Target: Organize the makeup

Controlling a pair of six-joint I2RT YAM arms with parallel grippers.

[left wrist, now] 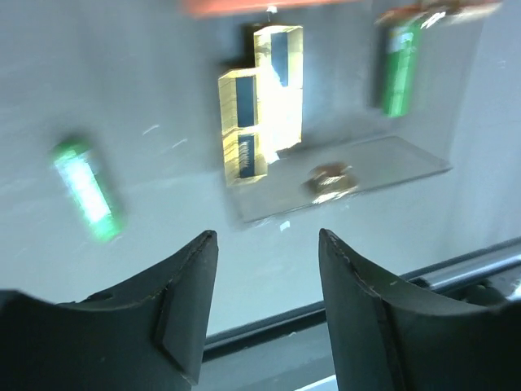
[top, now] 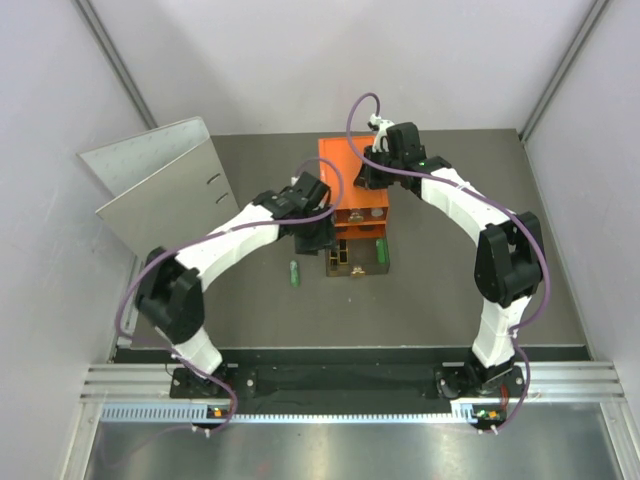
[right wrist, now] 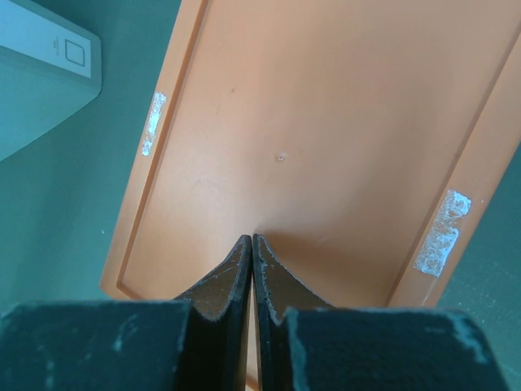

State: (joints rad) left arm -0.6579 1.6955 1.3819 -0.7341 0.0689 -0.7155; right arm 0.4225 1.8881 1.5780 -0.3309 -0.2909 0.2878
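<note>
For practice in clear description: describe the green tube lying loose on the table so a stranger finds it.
Find the orange box mid-table. Left of its pulled-out clear drawer lies the green tube, alone on the grey table; the other green tube sits inside the drawer.

Dark grey matte table (top: 450, 290), bare patches lightly scuffed. Enclosed on three sides by plain pale walls: back wall (top: 340, 60), left wall (top: 40, 250), right wall (top: 600, 200), all with a faint lilac tint. Slim grey strut (top: 115, 60) runs diagonally down the back left corner; a matching strut (top: 565, 60) at the back right. Large flat grey panel (top: 160, 185) stands skewed at the table's left side, touching the left wall. Ribbed aluminium rail (top: 590, 380) along the near edge; brushed metal sheet (top: 340, 450) below it, catching soft glare. Light even, diffuse, shadows weak. No window seen.
</note>
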